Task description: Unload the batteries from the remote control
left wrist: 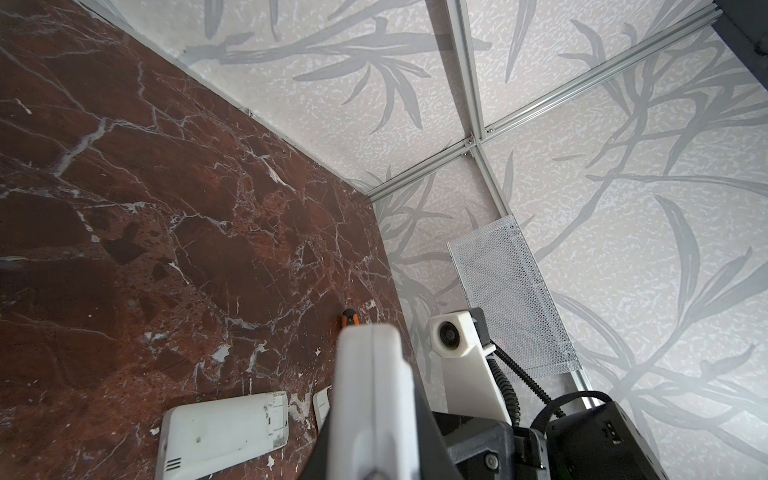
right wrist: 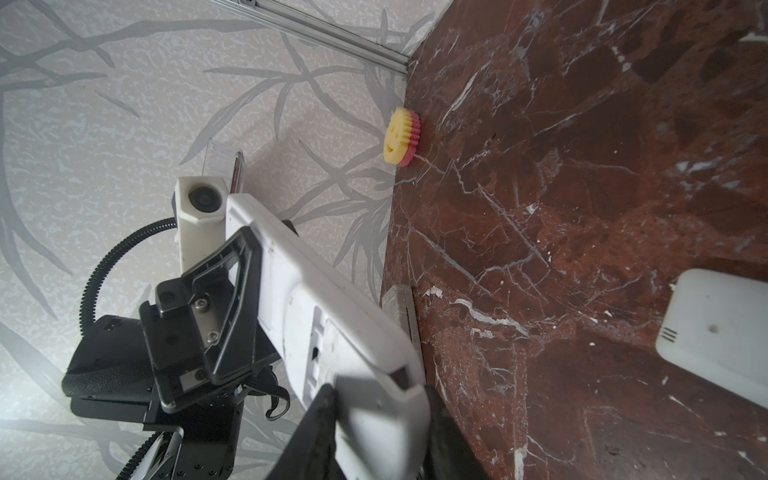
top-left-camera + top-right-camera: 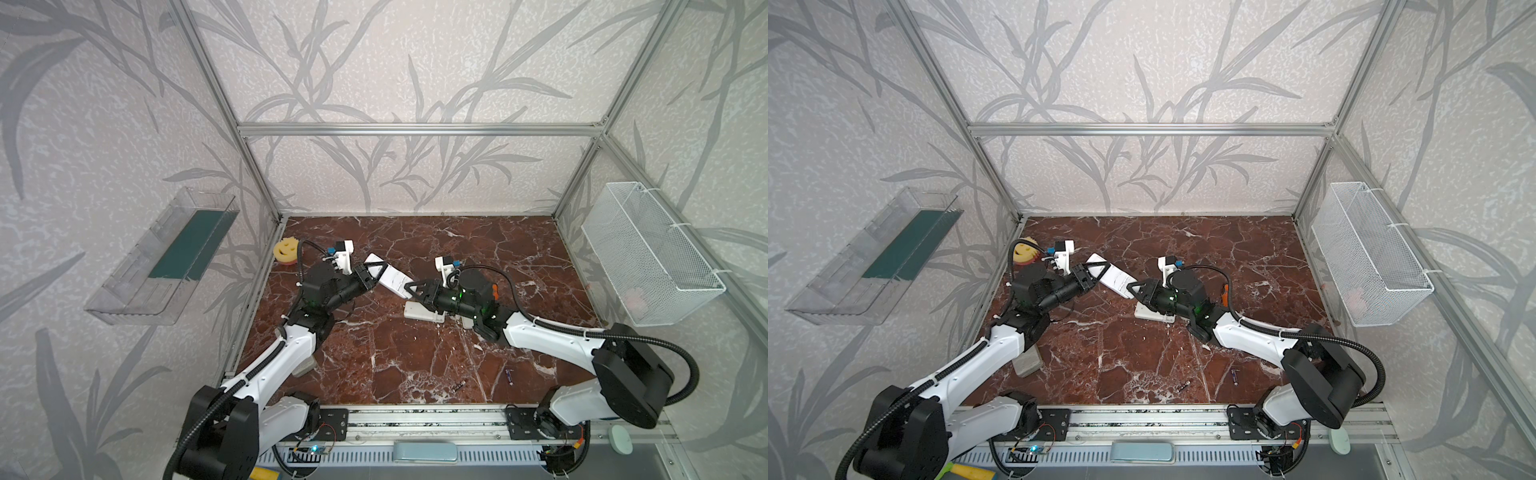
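Left gripper is clamped on one end of the white remote, right gripper reaches for the other as the left holds it above the marble table. A dark battery and a second dark battery lie loose near the front edge.

I see pale leaf-patterned walls filling the upper frame, aluminium rails crossing the middle, and a red-brown marbled floor at lower centre.

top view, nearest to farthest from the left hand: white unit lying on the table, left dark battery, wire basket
1. white unit, under the right arm
2. left dark battery, near front edge
3. wire basket, right wall
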Motion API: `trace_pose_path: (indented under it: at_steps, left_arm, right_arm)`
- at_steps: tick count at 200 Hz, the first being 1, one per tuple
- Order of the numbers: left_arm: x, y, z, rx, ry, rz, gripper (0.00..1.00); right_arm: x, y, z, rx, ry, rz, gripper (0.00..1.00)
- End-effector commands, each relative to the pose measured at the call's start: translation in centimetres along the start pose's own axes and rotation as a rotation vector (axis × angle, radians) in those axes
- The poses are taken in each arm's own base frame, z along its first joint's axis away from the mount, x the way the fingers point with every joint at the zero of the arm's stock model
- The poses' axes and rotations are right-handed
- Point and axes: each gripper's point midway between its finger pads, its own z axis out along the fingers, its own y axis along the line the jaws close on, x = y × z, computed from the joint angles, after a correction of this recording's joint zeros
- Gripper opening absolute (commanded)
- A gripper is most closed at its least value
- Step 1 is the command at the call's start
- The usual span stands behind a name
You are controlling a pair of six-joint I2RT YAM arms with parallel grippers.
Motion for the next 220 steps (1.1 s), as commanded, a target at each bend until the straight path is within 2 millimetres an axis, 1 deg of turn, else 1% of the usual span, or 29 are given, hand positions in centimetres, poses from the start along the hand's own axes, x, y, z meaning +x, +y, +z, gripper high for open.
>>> trace_pose_path:
  at_steps: [1, 15, 56, 97, 124, 174, 199, 220]
  left_arm:
    - [-0.7, -2.3, -0.4, 0.077, -0.03, 0.045, 0.0]
    - [-0.7, -2.3, -0.4, 0.078, -0.031, 0.044, 0.0]
    - [-0.6, -2.0, -0.4, 0.072, -0.03, 0.044, 0.0]
    - [-0.5, -1.7, -0.3, 0.069, -0.029, 0.039, 0.0]
    - [-0.6, -1.8, -0.2, 0.073, -0.03, 0.037, 0.0]
    - [-0.5, -1.5, 0.0, 0.069, -0.023, 0.033, 0.0]
    - [-0.3, -0.9, 0.1, 0.057, -0.017, 0.024, 0.0]
    - [0.0, -0.3, 0.2, 0.045, -0.011, 0.014, 0.0]
  right_arm:
    - [0.4, -0.4, -0.7, 0.036, 0.007, -0.023, 0.4]
    - [0.4, -0.4, -0.8, 0.041, 0.005, -0.029, 0.39]
    - [0.3, 0.5, -1.1, 0.02, 0.003, -0.038, 0.23]
    - [0.1, 1.1, -1.6, 0.019, -0.007, -0.054, 0.14]
    - [-0.1, 1.5, -1.7, -0.001, -0.019, -0.059, 0.09]
    - [-0.5, 2.7, -1.4, -0.067, -0.033, -0.06, 0.03]
    - [-0.9, 3.5, -1.7, -0.08, -0.047, -0.079, 0.02]
    - [-1.1, 3.7, -2.0, -0.065, -0.05, -0.106, 0.02]
